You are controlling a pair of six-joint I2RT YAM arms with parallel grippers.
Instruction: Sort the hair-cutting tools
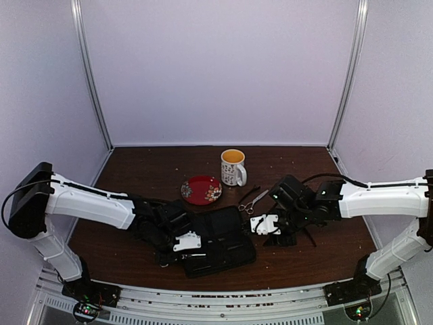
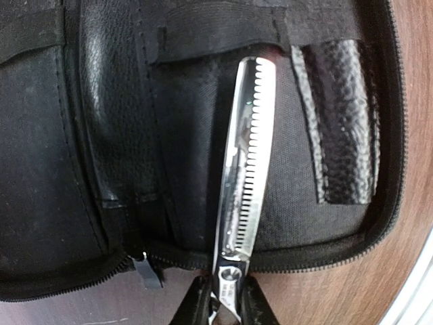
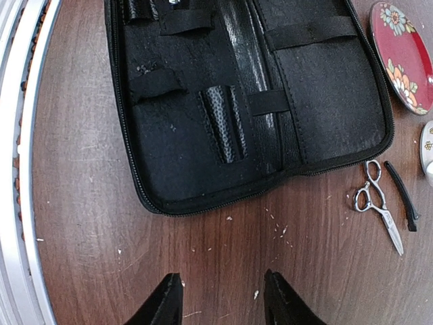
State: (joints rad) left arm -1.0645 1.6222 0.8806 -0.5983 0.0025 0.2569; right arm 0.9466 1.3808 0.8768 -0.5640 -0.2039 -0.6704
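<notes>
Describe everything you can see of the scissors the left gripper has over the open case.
The thinning scissors are slim, shiny silver metal with the blades closed, one edge cut into a row of comb teeth. They point away from the wrist camera, the tip reaching an elastic strap inside the open black zip case and the blades lying over its fabric lining. A screw marks the pivot by the zipper edge. The left gripper pinches them there, one finger on each side. The ring handles are hidden.
</notes>
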